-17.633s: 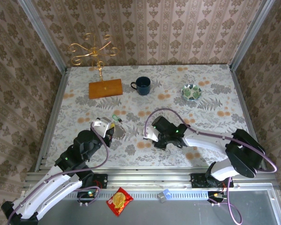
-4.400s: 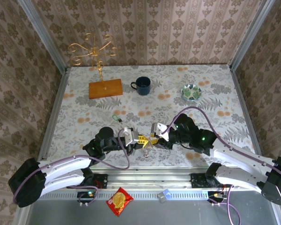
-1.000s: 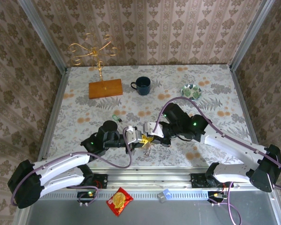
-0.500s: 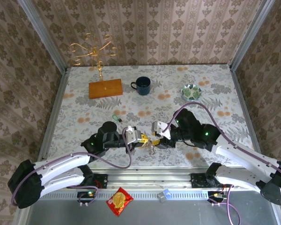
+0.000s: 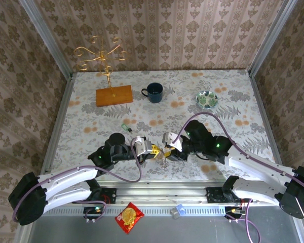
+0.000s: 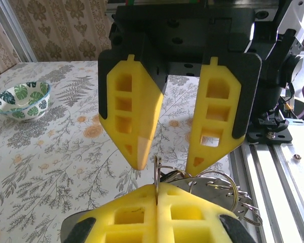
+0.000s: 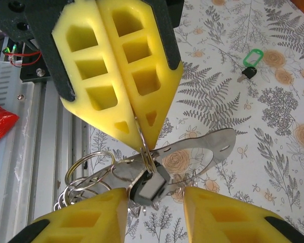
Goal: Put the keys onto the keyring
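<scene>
While the left tool (image 6: 157, 191) clamped the keyring (image 7: 148, 187), the right tool (image 7: 155, 194) stood partly open astride that keyring, the green-headed key (image 7: 252, 57) lying well beyond it.

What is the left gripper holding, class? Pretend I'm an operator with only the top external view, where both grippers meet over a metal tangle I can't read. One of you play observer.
Observer: The left wrist view shows the left gripper with its fingers pressed together on a thin metal keyring.
Operator: And the right gripper?
Observer: The right gripper is open, with one finger on each side of a dark clasp by the middle of the grey metal strip.
Operator: Anything else near that clasp?
Observer: A bunch of spare rings sits beside it. I cannot count them.
</scene>
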Available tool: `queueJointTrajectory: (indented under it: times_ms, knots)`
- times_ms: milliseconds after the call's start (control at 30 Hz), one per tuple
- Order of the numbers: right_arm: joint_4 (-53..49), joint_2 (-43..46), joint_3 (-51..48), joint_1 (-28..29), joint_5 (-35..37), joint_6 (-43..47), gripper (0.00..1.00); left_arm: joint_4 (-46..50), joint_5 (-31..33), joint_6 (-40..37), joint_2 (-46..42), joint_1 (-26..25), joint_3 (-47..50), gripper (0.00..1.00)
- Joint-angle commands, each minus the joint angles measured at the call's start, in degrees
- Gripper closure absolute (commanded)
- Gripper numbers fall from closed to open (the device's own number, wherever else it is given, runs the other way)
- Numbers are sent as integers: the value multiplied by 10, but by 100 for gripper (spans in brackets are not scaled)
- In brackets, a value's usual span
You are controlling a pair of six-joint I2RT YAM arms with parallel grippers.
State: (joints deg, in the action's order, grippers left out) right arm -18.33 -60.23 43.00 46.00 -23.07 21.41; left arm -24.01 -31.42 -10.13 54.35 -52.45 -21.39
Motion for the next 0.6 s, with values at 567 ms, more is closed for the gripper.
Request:
queueJointTrajectory:
  times_ms: [567]
  knots:
    - [24, -2, 3, 4, 5, -2, 91, -77, 7, 34, -13, -3, 18, 100]
